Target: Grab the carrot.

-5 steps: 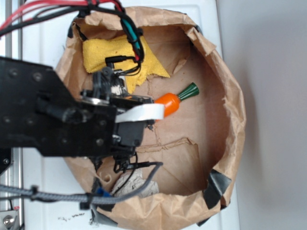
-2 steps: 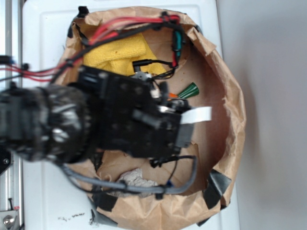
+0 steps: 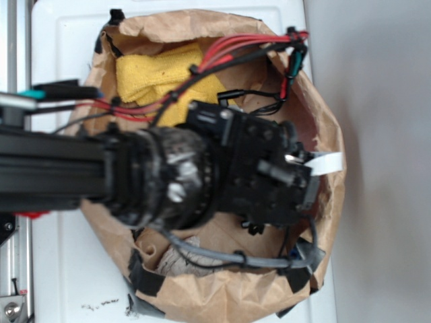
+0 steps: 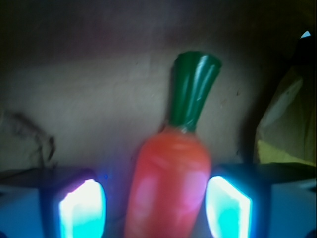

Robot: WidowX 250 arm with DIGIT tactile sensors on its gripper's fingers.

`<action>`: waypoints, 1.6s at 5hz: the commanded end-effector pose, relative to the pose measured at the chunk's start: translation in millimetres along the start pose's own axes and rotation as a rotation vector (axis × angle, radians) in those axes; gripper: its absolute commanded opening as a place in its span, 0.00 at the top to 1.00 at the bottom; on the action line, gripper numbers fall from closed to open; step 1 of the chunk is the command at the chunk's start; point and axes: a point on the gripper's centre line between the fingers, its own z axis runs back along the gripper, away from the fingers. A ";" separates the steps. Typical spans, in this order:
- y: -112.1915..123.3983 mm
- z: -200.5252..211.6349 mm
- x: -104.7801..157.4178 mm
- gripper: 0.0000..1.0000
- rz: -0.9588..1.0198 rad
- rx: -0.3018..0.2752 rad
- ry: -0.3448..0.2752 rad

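Note:
The carrot (image 4: 171, 178) fills the middle of the wrist view: glossy orange body, dark green flared stem (image 4: 194, 89) pointing away, lying on brown paper. My gripper (image 4: 155, 208) straddles its thick end and is open. The left pad (image 4: 81, 208) stands a clear gap away from the carrot, while the right pad (image 4: 228, 206) is very near its side. In the exterior view the black arm (image 3: 202, 175) reaches across the paper bowl and hides both the carrot and the fingers.
A crumpled brown paper bowl (image 3: 331, 134) with raised walls rings the work area on a white table (image 3: 60, 54). A yellow cloth (image 3: 145, 74) lies at its back left. Grey crumpled material (image 3: 192, 252) sits near the front wall. Red and black cables (image 3: 249, 50) loop overhead.
The arm has swept to the right across the bowl and now covers the carrot, which showed in the exterior view a second ago.

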 end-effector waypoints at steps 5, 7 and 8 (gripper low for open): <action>28.3 84.1 -10.2 1.00 0.033 -0.051 -0.117; 64.7 130.0 -24.6 1.00 0.008 -0.201 -0.082; 73.1 142.2 -25.1 1.00 0.003 -0.242 -0.075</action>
